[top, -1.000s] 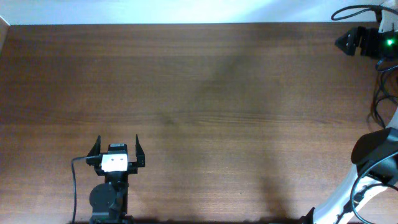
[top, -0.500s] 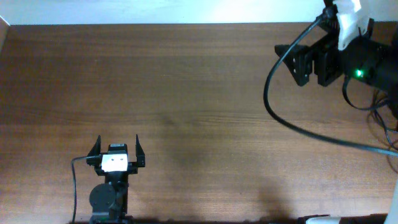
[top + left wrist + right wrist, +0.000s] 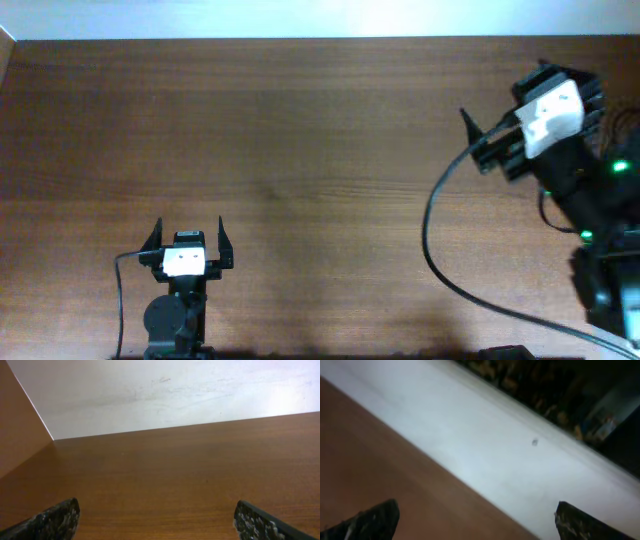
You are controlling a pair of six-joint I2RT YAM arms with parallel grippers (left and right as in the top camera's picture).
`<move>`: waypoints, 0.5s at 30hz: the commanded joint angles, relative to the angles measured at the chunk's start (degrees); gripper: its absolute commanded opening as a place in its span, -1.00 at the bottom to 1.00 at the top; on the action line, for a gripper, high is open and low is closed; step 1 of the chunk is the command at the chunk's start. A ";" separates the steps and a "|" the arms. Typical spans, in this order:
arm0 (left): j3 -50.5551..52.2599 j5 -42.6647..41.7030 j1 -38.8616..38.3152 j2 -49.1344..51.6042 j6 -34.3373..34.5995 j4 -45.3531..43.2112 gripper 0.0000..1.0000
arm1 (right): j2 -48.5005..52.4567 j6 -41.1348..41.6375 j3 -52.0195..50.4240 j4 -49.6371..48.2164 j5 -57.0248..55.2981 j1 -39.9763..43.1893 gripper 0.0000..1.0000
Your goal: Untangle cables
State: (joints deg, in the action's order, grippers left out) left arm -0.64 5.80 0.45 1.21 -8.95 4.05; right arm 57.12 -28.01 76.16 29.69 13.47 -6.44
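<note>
Black cables show at the table's right edge; the wooden table [image 3: 300, 150] is otherwise bare where I can see it. My left gripper [image 3: 188, 232] sits near the front left edge, open and empty; its two fingertips frame bare wood in the left wrist view [image 3: 157, 520]. My right gripper [image 3: 500, 97] hangs above the right side of the table, tilted toward the back wall, open and empty. In the right wrist view [image 3: 477, 520] its spread fingertips frame blurred wood and white wall.
The right arm's own thick black wire [image 3: 430, 225] loops out over the table's right part. A white wall [image 3: 160, 390] runs along the far edge. A brown side panel [image 3: 20, 445] stands at the left.
The right arm has swung in from the far right edge over the table's right side, dragging its thick wire along. The left arm has not moved.
</note>
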 commanded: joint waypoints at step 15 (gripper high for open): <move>0.11 -0.42 0.20 -0.44 0.70 0.35 0.98 | -45.79 -0.24 -55.25 -21.38 -4.11 -0.24 0.97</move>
State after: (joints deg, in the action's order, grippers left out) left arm -0.64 5.80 0.45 1.23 -8.95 4.08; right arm 15.46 -28.49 25.10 8.95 10.33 -6.44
